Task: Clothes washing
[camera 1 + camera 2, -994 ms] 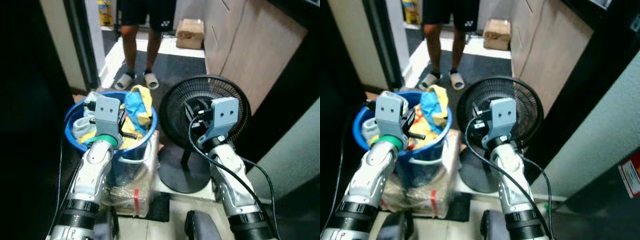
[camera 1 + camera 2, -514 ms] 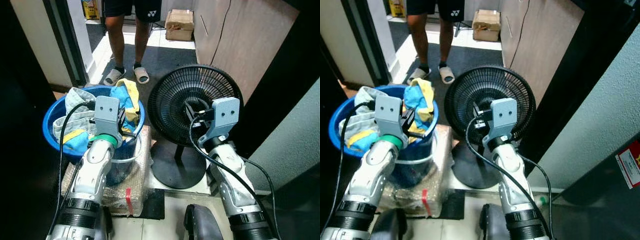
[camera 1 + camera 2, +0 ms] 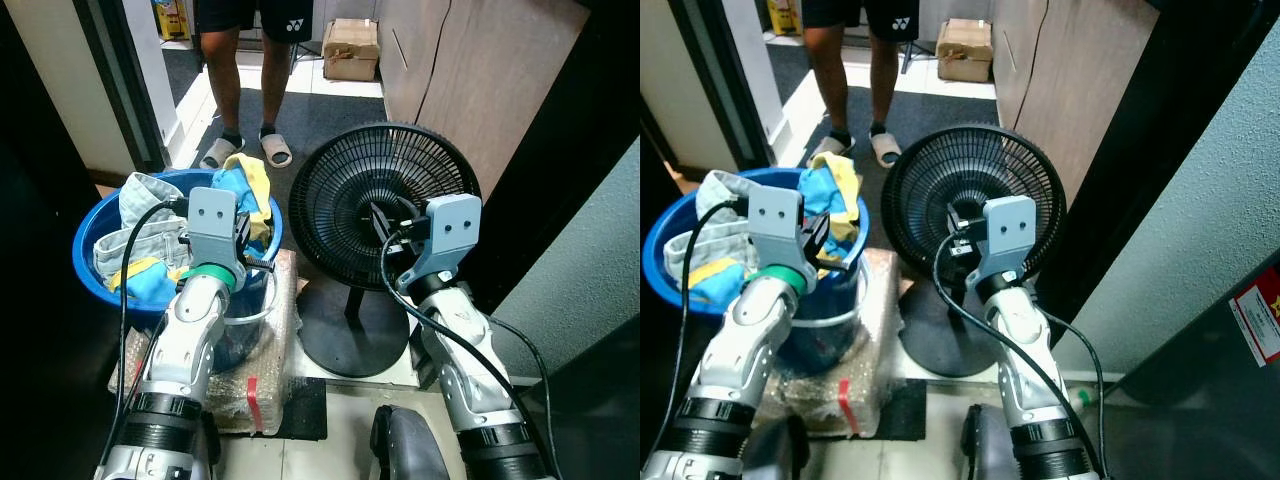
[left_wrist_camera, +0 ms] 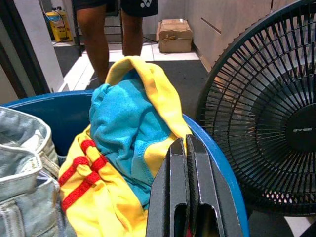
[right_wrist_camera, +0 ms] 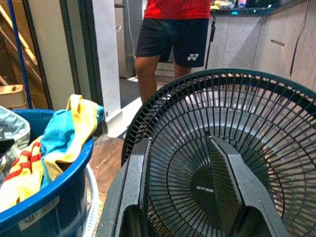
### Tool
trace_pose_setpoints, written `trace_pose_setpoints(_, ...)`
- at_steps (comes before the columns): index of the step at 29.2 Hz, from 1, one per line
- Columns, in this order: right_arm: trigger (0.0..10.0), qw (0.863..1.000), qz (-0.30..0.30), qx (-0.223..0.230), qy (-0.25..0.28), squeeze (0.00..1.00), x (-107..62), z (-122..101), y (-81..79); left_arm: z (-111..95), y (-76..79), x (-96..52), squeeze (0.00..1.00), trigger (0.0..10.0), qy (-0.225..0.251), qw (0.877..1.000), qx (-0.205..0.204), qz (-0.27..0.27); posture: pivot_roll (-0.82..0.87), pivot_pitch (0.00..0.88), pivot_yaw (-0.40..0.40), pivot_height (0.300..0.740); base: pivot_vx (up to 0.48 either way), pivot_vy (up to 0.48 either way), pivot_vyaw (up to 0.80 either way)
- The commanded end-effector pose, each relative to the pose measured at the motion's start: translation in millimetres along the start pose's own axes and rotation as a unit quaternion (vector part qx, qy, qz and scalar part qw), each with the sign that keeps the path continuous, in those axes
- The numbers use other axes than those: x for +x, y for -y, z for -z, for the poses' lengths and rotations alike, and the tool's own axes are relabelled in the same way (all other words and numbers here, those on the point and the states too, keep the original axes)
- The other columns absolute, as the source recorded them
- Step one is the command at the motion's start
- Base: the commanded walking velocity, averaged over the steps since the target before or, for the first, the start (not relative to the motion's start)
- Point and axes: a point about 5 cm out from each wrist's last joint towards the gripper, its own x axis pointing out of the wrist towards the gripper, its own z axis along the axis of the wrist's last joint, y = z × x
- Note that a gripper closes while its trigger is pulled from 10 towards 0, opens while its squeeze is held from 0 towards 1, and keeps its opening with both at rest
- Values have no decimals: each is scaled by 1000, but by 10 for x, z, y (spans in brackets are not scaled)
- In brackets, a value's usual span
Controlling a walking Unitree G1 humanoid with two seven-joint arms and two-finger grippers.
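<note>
A blue basin (image 3: 100,285) full of clothes sits to the robot's left on top of a plastic-wrapped bundle (image 3: 262,370) on the floor. In it lie a yellow and turquoise garment (image 4: 123,133) with red stripes, draped up over the far rim, and pale denim (image 3: 140,225) on the left side. The left pincer (image 4: 185,182) hovers at the basin's right rim, just beside the yellow garment, its two black fingers pressed together with nothing between them. The right pincer (image 5: 187,197) is raised in front of a black floor fan (image 3: 385,205); its fingers stand spread apart, gripping nothing.

The fan stands just right of the basin on a round base (image 3: 350,335), its grille almost touching the basin's rim, so the gap between the two is narrow. Behind the fan runs a wood-panelled wall (image 3: 480,90), and to its right a dark upright edge and a pale green wall (image 3: 590,280) close that side in. On the far left a dark door frame (image 3: 115,75) bounds the basin. Beyond, a person in dark shorts and slippers (image 3: 245,80) stands on the open floor of the passage, with a cardboard box (image 3: 350,48) near the wall behind them.
</note>
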Motion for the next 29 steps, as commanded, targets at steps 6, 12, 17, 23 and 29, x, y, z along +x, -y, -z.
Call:
trace_pose_setpoints(6,10000,999,-16,4,-41,0,147,155,-87,-11,-3,28,0,10000,-14,1000,-2,-21,123,77,-53,480,0,0,0)
trace_pose_setpoints(12,10000,996,-56,26,-69,0,301,267,-319,-205,-187,206,0,10000,-6,996,0,-86,198,131,-124,480,0,0,0)
trace_pose_setpoints(17,10000,993,-84,33,-73,0,327,276,-455,-307,-410,232,0,10000,1,991,-3,-131,210,139,-138,480,0,0,0)
trace_pose_setpoints(23,10000,985,-158,9,-74,0,258,301,-549,-314,-773,46,0,10000,5,981,4,-192,225,143,-159,480,0,0,0)
trace_pose_setpoints(29,10000,972,-220,-20,-77,0,238,372,-670,-304,-793,-30,0,10000,5,980,6,-201,244,136,-166,480,0,0,0)
